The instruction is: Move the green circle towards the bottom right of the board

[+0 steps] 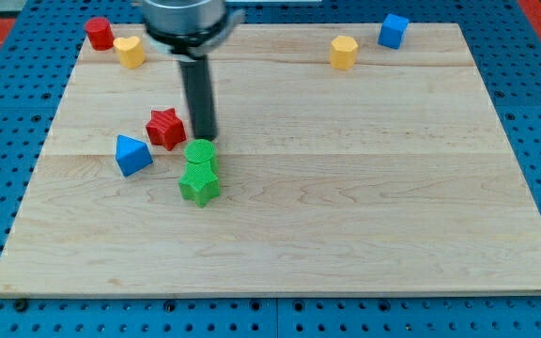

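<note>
The green circle lies left of the board's middle, touching a green star just below it. My tip is down on the board right at the circle's upper edge, touching it or nearly so. The dark rod rises from there to the arm's head at the view's top. A red star sits just left of the tip.
A blue triangular block lies left of the green circle. A red cylinder and a yellow block sit at the top left. A yellow hexagon and a blue cube sit at the top right. The wooden board rests on blue pegboard.
</note>
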You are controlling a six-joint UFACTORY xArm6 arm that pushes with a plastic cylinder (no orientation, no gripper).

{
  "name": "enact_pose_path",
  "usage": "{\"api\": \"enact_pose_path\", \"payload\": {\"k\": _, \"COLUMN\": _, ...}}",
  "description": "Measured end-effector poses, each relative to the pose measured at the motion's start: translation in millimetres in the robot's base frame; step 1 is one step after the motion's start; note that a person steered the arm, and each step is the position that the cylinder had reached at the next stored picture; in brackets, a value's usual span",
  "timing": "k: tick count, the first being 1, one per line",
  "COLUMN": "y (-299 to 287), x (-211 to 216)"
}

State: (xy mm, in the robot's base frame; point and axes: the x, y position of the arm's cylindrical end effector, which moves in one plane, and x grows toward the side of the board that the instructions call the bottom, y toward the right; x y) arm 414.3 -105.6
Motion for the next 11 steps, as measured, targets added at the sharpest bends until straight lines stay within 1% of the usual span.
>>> {"api": "enact_pose_path", "payload": {"k": 1, "y": -18.5, "x": 26.1}}
{"api": "enact_pose_path", "payload": {"k": 2, "y": 20.7, "x": 46.2}}
{"api": "enact_pose_path", "payload": {"k": 4, "y": 153.6, "x": 53.7}}
{"api": "enact_pose_path", "payload": {"k": 5, "y": 174.1, "x": 42.2}}
{"api": "enact_pose_path", "payload": {"k": 6, "y": 195.0, "x": 42.4}}
{"api": "enact_pose_path", "payload": {"k": 7, "y": 246.1, "x": 75.3}}
{"api": "enact_pose_path", "payload": {"k": 8, "y": 259.4, "x": 73.6}}
{"api": "enact_pose_path", "payload": {"k": 9, "y": 293.0, "x": 89.4}}
{"api": "enact_pose_path", "payload": {"k": 10, "y": 318.0, "x": 119.0}}
{"api": "enact_pose_path", "payload": {"k": 11, "y": 329.3, "x": 135.1}}
